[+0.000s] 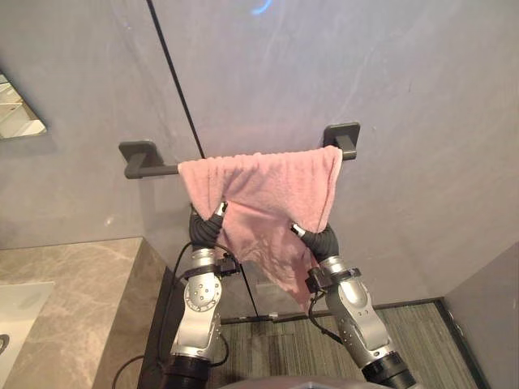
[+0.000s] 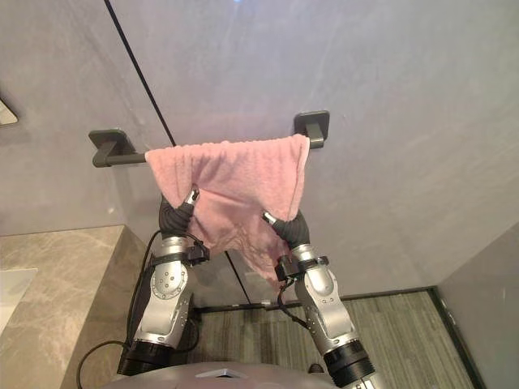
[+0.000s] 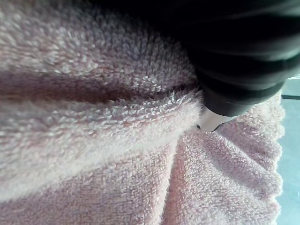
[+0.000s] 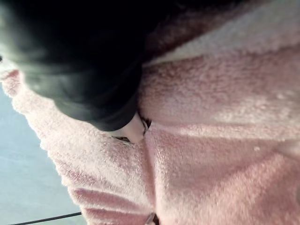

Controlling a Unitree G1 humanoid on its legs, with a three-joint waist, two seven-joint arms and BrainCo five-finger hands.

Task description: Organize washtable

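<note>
A pink towel (image 1: 268,194) hangs over a dark towel bar (image 1: 150,166) fixed to the grey wall, its lower edge drooping to a point towards the right. My left hand (image 1: 207,227) reaches up into the towel's lower left part, and my right hand (image 1: 320,239) reaches into its lower right part. Both are in front of the cloth, with their dark wrist covers and pale fingertips showing. In the left wrist view the towel's pile (image 3: 93,140) lies close against that hand's dark cover (image 3: 234,70). The right wrist view has the same pink cloth (image 4: 225,140) beside its cover (image 4: 84,70).
A beige marble counter (image 1: 73,284) with a white basin (image 1: 16,316) lies at lower left. A mirror's corner (image 1: 16,109) sits on the wall at far left. Below the towel is a striped grey floor (image 1: 422,340), and another wall rises at lower right.
</note>
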